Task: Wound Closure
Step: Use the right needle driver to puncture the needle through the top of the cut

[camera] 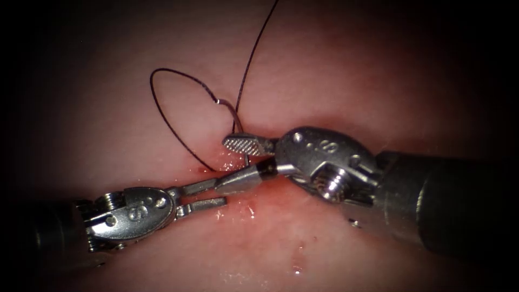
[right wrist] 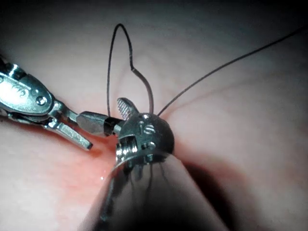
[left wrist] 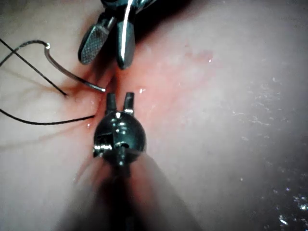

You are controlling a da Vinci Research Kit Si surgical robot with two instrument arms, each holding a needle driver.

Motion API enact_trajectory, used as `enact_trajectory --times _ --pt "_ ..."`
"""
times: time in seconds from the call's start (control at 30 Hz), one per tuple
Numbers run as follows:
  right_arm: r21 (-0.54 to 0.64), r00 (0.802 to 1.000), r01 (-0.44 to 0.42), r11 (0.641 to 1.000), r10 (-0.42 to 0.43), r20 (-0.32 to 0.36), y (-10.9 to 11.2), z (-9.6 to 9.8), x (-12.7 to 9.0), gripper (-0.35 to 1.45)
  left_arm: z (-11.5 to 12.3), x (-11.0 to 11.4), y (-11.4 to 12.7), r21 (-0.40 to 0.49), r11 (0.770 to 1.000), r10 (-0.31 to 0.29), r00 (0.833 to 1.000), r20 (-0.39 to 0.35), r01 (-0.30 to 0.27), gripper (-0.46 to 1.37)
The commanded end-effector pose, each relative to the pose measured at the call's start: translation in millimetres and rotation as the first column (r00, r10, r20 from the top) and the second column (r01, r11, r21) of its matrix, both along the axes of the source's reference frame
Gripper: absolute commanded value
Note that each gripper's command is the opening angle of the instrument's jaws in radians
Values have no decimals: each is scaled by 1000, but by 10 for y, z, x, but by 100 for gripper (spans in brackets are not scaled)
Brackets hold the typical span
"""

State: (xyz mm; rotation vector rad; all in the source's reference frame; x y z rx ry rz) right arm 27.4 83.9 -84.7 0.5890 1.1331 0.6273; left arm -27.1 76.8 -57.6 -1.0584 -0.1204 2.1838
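needle point(camera: 233, 116) just above right pincer point(camera: 238, 165)

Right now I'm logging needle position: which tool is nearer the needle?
Right. The right tool has open jaws straddling the needle where it meets the tissue. The left tool, jaws open and empty, sits farther away, below the cut.

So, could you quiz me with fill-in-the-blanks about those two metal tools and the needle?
1. The right arm's steel hand has its jaws ___.
2. The left arm's steel hand holds ___.
3. The curved steel needle, trailing thin dark thread, is gripped by ___ hand.

Missing words: open; nothing; neither.
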Motion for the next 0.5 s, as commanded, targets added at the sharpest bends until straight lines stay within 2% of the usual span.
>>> enact_trajectory --times 0.03,0.3,0.5 --pt "-2 1000 -10 1000 10 -3 4 0 -3 105 0 0 0 1 1000 2 1000 2 -2 10" --pt "-24 999 -47 999 47 17 20 6 -11 105 0 0 0 1 1000 2 1000 2 -2 10" --pt "-54 999 -44 998 45 22 21 6 -12 105 0 0 0 1 1000 2 1000 2 -2 10"
